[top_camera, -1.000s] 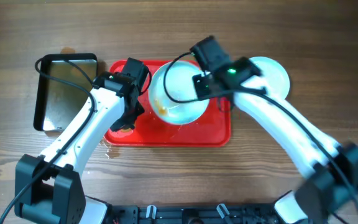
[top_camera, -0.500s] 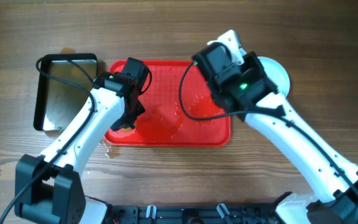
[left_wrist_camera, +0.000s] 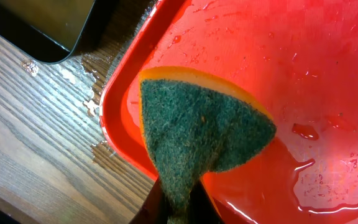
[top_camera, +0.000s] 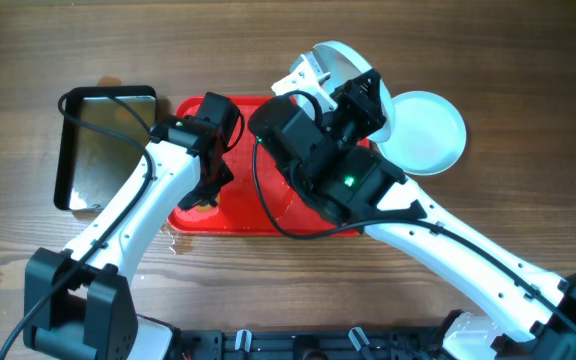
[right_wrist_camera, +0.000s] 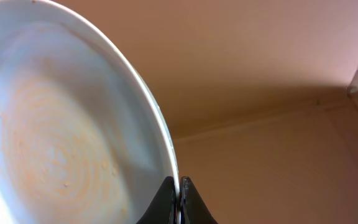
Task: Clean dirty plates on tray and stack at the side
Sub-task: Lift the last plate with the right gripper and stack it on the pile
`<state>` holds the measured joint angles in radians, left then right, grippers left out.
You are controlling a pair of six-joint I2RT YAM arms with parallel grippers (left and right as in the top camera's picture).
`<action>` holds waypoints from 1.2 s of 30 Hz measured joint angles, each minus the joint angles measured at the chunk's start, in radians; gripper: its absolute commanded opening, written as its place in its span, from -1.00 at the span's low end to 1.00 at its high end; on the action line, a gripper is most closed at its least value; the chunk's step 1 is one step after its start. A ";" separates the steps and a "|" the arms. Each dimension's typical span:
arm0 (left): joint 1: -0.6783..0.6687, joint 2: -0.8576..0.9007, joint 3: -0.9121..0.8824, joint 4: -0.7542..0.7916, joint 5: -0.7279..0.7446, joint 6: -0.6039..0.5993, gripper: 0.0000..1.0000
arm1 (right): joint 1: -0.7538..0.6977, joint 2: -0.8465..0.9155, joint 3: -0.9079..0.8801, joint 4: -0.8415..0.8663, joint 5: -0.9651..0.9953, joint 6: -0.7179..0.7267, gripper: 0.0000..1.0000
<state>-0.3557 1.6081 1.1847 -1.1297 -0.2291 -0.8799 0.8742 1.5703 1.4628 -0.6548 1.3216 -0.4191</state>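
The red tray lies mid-table, wet with puddles. My left gripper is shut on a green sponge with an orange back, held over the tray's left edge. My right gripper is raised high and shut on the rim of a white plate, held on edge above the tray's far side. In the right wrist view this plate shows a faint orange smear, and the gripper pinches its rim. Another white plate lies on the table right of the tray.
A black shiny pan stands left of the tray; its corner shows in the left wrist view. Water is spilled on the wood beside the tray. The raised right arm hides much of the tray.
My right gripper has lifted the plate off the tray, raised it high and tipped it on edge toward the far side. The left arm with the sponge has not moved.
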 measured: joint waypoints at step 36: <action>0.034 0.000 0.000 0.111 0.003 0.030 -0.92 | -0.966 0.182 -0.298 -0.010 -1.776 0.841 0.21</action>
<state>-0.3222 1.6081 1.1847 -1.0183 -0.2260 -0.8497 -0.0914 1.7527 1.1645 -0.6643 -0.4541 0.4217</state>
